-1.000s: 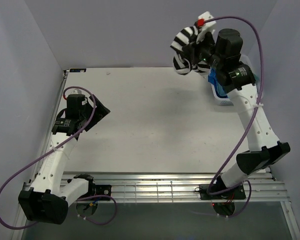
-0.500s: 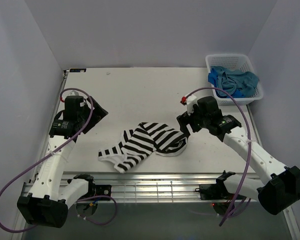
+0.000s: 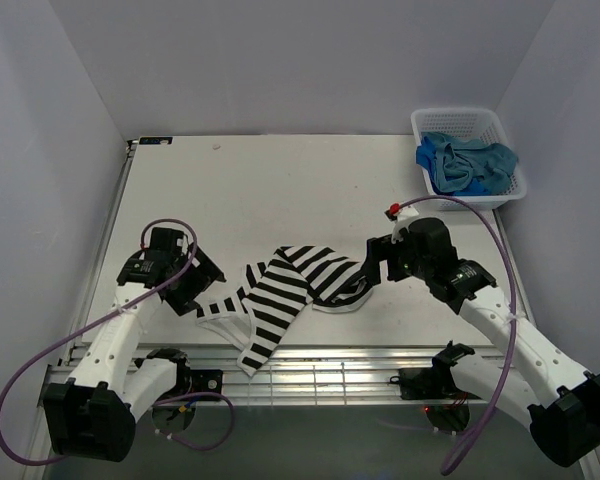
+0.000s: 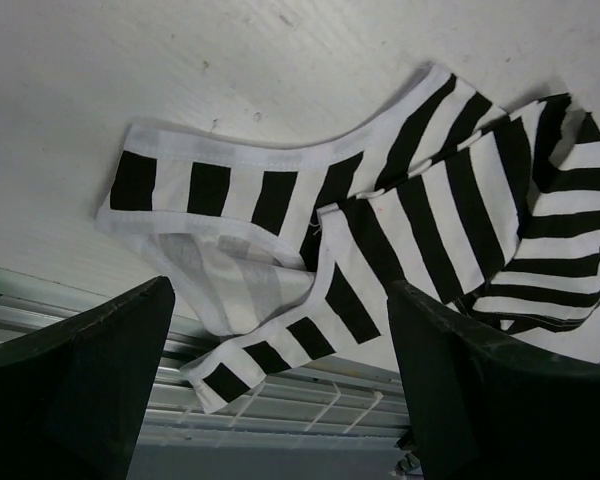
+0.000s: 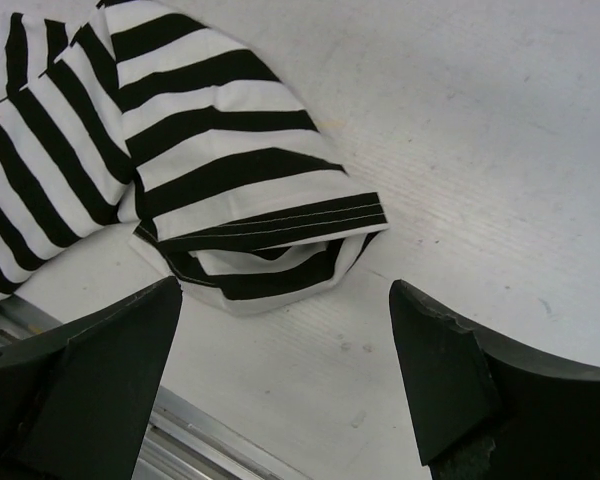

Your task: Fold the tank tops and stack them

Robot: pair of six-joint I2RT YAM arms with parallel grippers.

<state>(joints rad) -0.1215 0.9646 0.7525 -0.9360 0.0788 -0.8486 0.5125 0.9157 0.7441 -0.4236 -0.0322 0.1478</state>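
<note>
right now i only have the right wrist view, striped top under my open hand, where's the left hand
Observer: The left hand is open over the top's other end, at a strap.
Operator: is the top all on the table
Observer: No. One striped end lies past the near edge, over the rails.
Operator: where's the rest of the laundry
Observer: Blue cloth sits in the basket at the far right corner.
</note>
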